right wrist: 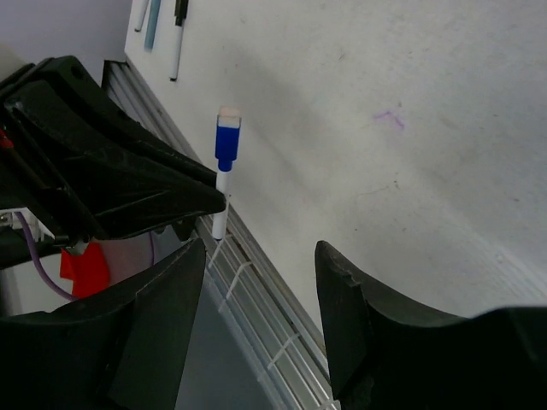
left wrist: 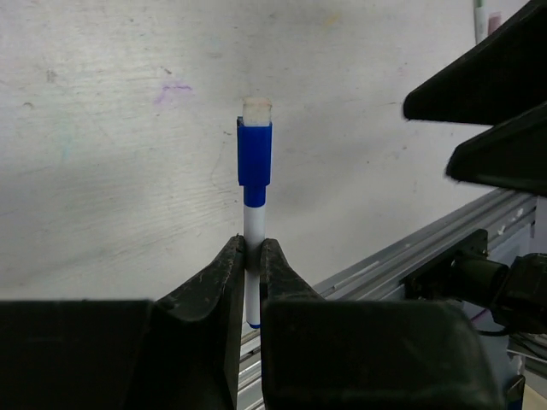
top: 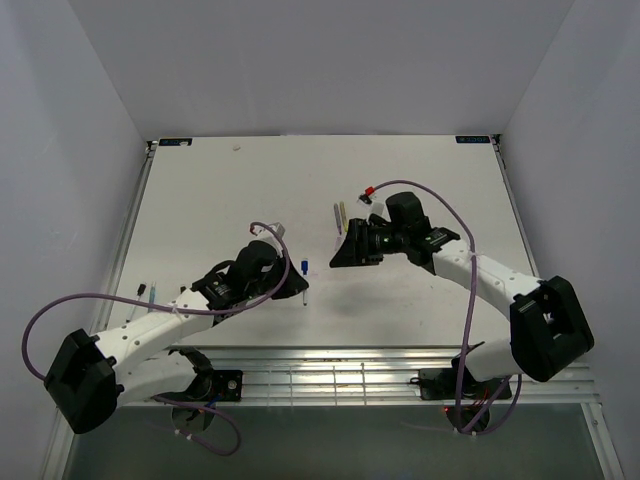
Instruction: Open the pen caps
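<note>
- left jaws: clamped tight on white pen [left wrist: 252, 224], blue cap [left wrist: 255, 154] fitted
- right jaws: spread wide, holding nothing
- desk [top: 200, 200] corner stickers [top: 475, 139]: too small to read

The white tabletop [top: 200, 200] carried a few pens [top: 148, 293] by its left edge and two thin pens [top: 339, 216] near its middle.

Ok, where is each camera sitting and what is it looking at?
Top: above and behind the arms, looking down at the table; both arms show.
Left wrist: on the left arm, looking past the left gripper, shut on the pen.
Right wrist: on the right arm, looking out through the open right gripper.
Shared: all three see that pen.
</note>
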